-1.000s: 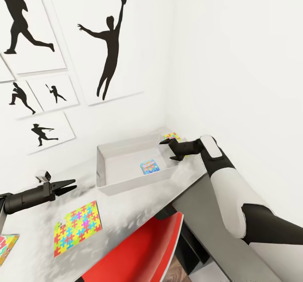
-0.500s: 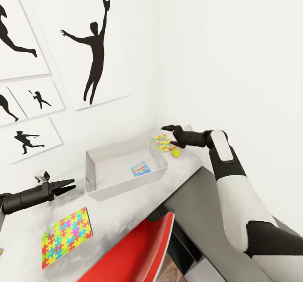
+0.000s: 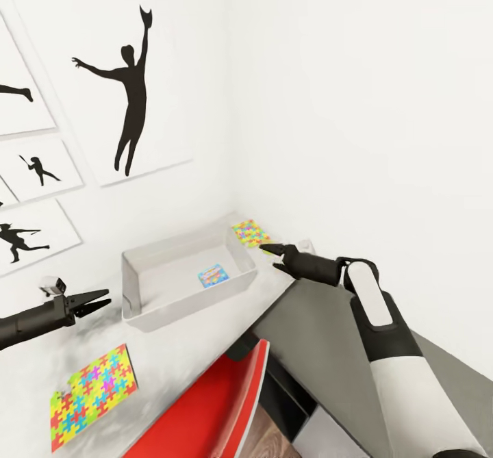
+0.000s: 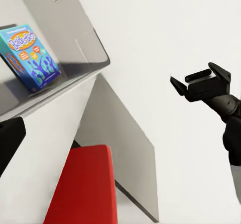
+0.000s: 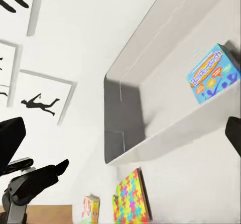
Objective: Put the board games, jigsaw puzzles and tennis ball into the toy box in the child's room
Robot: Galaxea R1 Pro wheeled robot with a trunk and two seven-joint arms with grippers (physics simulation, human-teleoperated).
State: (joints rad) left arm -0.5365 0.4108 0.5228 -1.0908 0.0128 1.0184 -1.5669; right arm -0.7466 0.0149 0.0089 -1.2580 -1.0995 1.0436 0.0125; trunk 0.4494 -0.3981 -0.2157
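The light grey toy box (image 3: 140,294) stands on the table (image 3: 185,348) near the corner; a blue board game (image 3: 213,275) lies inside it, also seen in the wrist views (image 4: 30,58) (image 5: 213,73). One jigsaw puzzle (image 3: 249,232) lies in the far corner behind the box, another jigsaw puzzle (image 3: 92,396) near the front left. My right gripper (image 3: 272,255) is open, raised in the air to the right of the box. It hides the tennis ball. My left gripper (image 3: 100,300) hovers open left of the box, holding nothing. A second board game (image 5: 90,209) lies past the near puzzle (image 5: 130,196).
A red chair (image 3: 205,410) is tucked under the table's front edge. A lower dark-grey-topped cabinet (image 3: 329,328) sits to the right under my right arm. White walls with black silhouette prints (image 3: 130,95) close the corner behind the box.
The head camera has swung right. My right gripper shifted lower in the head view, still in the air above table height, covering the tennis ball seen beside the puzzle half a second ago. The left arm kept still.
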